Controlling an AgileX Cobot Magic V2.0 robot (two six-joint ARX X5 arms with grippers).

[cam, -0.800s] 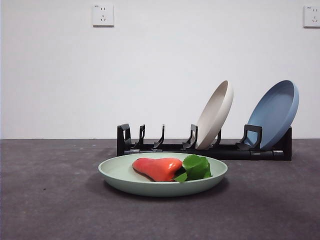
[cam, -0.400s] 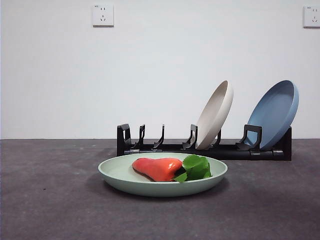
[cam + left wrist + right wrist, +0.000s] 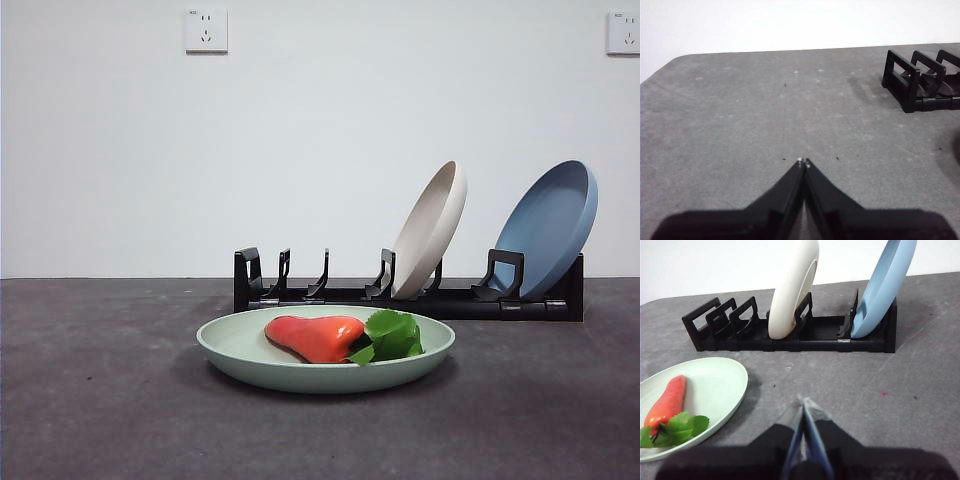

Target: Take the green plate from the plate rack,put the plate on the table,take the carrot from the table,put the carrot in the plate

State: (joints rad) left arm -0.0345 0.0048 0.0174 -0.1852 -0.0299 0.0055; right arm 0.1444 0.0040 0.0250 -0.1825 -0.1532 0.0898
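Observation:
The green plate (image 3: 325, 365) lies flat on the table (image 3: 100, 400) in front of the plate rack (image 3: 410, 298). The carrot (image 3: 315, 337) rests inside it, its green leaves toward the right. The right wrist view shows the same plate (image 3: 715, 385) with the carrot (image 3: 667, 402) in it, off to one side of my right gripper (image 3: 803, 401), which is shut and holds nothing. My left gripper (image 3: 803, 161) is shut over bare table (image 3: 740, 115), away from the rack's end (image 3: 920, 80). Neither gripper shows in the front view.
A beige plate (image 3: 430, 230) and a blue plate (image 3: 550, 228) lean in the rack's right half; its left slots hold nothing. Two wall sockets (image 3: 206, 30) sit high on the white wall behind.

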